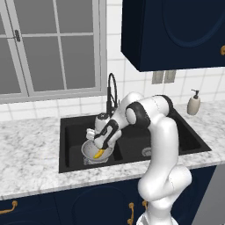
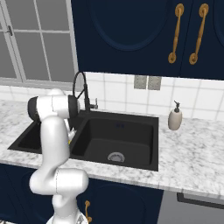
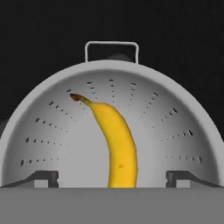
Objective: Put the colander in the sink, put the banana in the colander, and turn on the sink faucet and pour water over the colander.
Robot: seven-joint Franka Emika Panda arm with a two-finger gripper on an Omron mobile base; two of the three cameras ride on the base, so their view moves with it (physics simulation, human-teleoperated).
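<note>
The silvery perforated colander [image 1: 89, 150] sits in the left basin of the black sink [image 1: 186, 137]. In the hand view the colander [image 3: 175, 113] shows its rim handle at the top. The yellow banana [image 3: 117, 144] lies curved inside it, dark stem tip pointing away; from the left base view the banana [image 1: 98, 153] peeks out under the hand. My gripper [image 3: 113, 179] hangs just over the bowl, open, its fingertips [image 3: 44, 177] standing wide on either side of the banana and clear of it. The gripper [image 1: 100, 146] is low in the left basin. The black arched faucet [image 1: 111, 89] stands behind; no water runs.
A beige soap dispenser [image 1: 193, 103] stands on the marbled counter right of the sink [image 2: 118, 135]. The faucet [image 2: 81, 85] rises behind the divider between the basins. The right basin holds just its silver drain [image 2: 116, 156]. Dark blue cabinets hang overhead.
</note>
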